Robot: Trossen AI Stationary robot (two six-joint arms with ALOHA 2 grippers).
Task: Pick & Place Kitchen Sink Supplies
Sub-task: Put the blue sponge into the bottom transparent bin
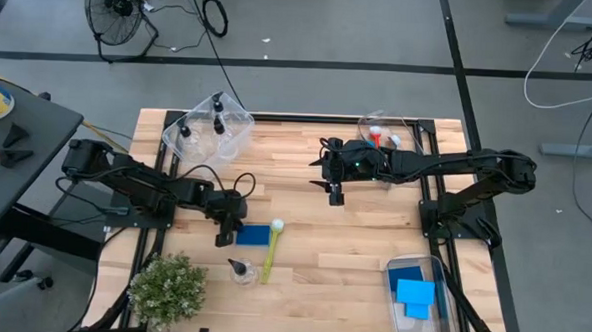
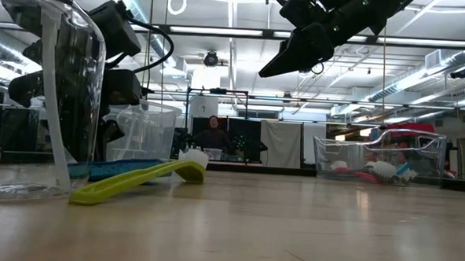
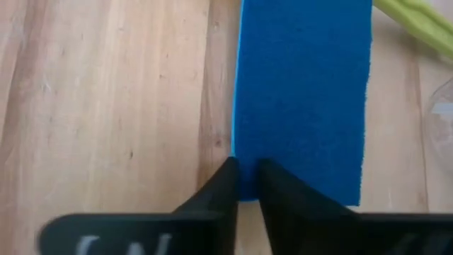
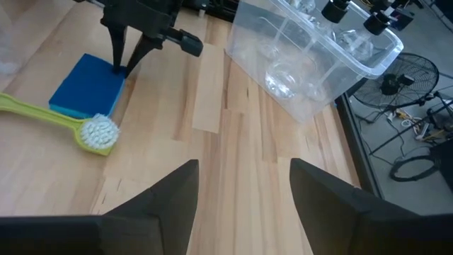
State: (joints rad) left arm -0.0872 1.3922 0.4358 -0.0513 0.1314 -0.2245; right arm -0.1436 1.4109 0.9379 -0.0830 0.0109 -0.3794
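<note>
A flat blue sponge (image 1: 254, 234) lies on the wooden table, seen close in the left wrist view (image 3: 304, 92). My left gripper (image 1: 226, 226) is down at the sponge's left end and shut on it. A yellow-green brush (image 1: 271, 250) lies right beside the sponge, its white bristle head (image 4: 97, 132) toward the far side. A small clear bottle with a black top (image 1: 239, 272) stands near the front edge. My right gripper (image 1: 335, 196) hangs open above the table's middle with nothing between its fingers. My left gripper has its two fingers (image 3: 225, 185) closed on the sponge's corner (image 3: 245, 185) at its left short end, with a narrow strip of blue between them. They come slanting down from the table's left. The sponge lies flat on the table.
A clear bin (image 1: 208, 130) with bottles stands at the far left. A clear bin (image 1: 410, 129) with brushes stands at the far right. A clear bin (image 1: 448, 313) with blue sponges is at the near right. A potted plant (image 1: 168, 289) is at the near left. Bare wood lies between.
</note>
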